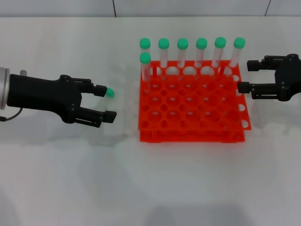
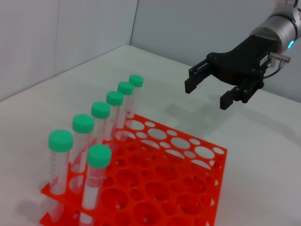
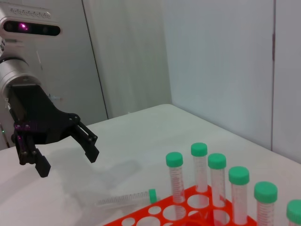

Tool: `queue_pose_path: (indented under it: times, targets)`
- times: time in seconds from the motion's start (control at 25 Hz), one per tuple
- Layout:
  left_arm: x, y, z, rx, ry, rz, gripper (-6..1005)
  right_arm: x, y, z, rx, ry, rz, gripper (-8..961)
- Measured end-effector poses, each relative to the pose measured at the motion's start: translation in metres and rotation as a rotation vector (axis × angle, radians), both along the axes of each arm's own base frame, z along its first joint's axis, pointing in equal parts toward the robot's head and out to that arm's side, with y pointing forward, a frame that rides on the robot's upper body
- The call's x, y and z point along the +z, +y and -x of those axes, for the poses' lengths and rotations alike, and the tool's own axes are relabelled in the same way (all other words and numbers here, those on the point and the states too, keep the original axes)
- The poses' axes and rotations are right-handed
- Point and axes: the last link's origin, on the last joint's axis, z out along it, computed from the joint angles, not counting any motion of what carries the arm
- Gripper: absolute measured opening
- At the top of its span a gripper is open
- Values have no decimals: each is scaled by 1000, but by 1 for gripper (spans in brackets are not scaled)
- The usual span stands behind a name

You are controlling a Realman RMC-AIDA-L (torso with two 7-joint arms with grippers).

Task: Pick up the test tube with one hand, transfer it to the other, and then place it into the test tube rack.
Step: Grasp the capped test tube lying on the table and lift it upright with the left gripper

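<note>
The tube (image 1: 106, 92) lies on the tabletop, ungrasped, by the rack's (image 1: 193, 103) left edge. The left gripper (image 1: 106, 102) hovers there, jaws released. The right gripper (image 1: 249, 76) waits released at the rack's right edge; pickup, handover and placing remain.

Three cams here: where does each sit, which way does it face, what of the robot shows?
Head view: on the robot's head, looking forward and down at the test tube rack; shows the left gripper, open over the loose test tube, and the right gripper, open beside the rack.
Left wrist view: on the left arm, looking across the rack at the right gripper.
Right wrist view: on the right arm, facing the left gripper above the lying test tube.
All three share the rack with seven capped tubes.
</note>
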Motion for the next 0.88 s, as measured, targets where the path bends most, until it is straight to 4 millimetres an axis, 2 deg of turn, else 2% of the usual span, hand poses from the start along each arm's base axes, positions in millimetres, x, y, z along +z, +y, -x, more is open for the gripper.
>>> queue_pose_path:
  times: [0.16, 0.4, 0.88]
  targets:
    - [3, 3, 3, 33, 21, -4, 862, -2, 1, 1, -3, 4, -4, 707]
    - [10, 17, 9, 205, 140, 15, 861, -5, 1, 2, -6, 11, -7, 707]
    - [23, 30, 15, 472, 228, 22, 861, -11, 1, 5, -11, 25, -13, 707]
